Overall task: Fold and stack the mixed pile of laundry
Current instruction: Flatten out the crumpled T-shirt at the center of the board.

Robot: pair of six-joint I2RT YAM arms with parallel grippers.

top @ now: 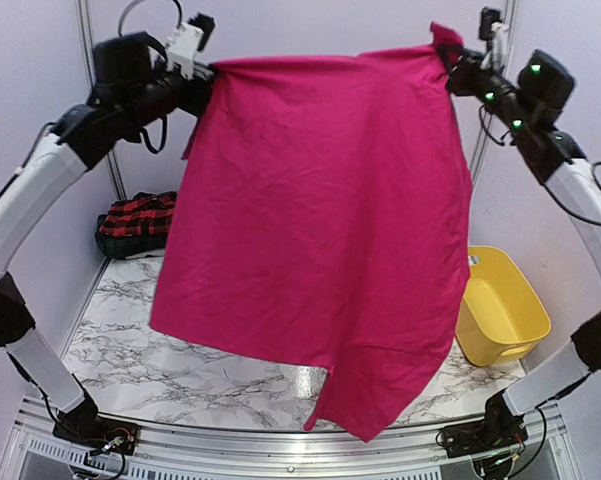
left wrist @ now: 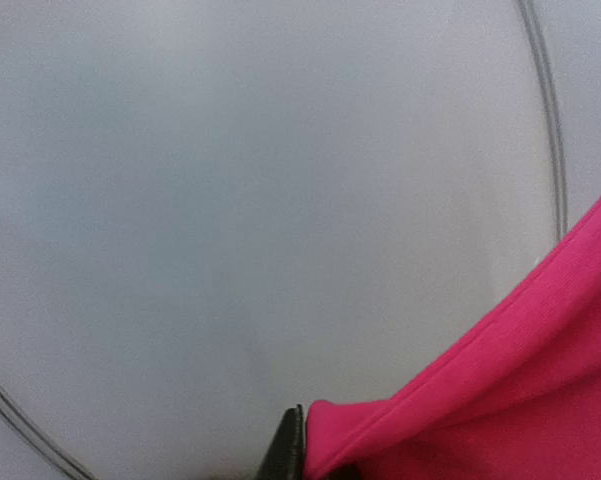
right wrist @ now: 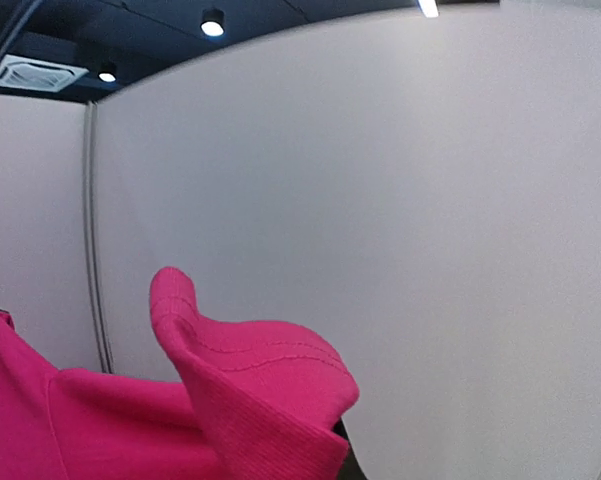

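Note:
The plain magenta-pink garment (top: 320, 230) hangs spread out high above the table, held by its two top corners. My left gripper (top: 208, 72) is shut on its top left corner; the left wrist view shows the pink hem (left wrist: 460, 400) beside one dark fingertip (left wrist: 288, 450). My right gripper (top: 448, 58) is shut on the top right corner; the right wrist view shows the stitched pink edge (right wrist: 250, 390) folded over the fingers. The red-and-black checked garment (top: 140, 215) lies on the dark green-black plaid one (top: 120, 245) at the table's back left.
A yellow plastic tub (top: 500, 305) stands at the table's right edge. The marble tabletop (top: 130, 350) shows below the hanging garment. White booth walls (top: 310, 25) close the back and sides. The garment's lowest point hangs near the table's front rail (top: 280, 435).

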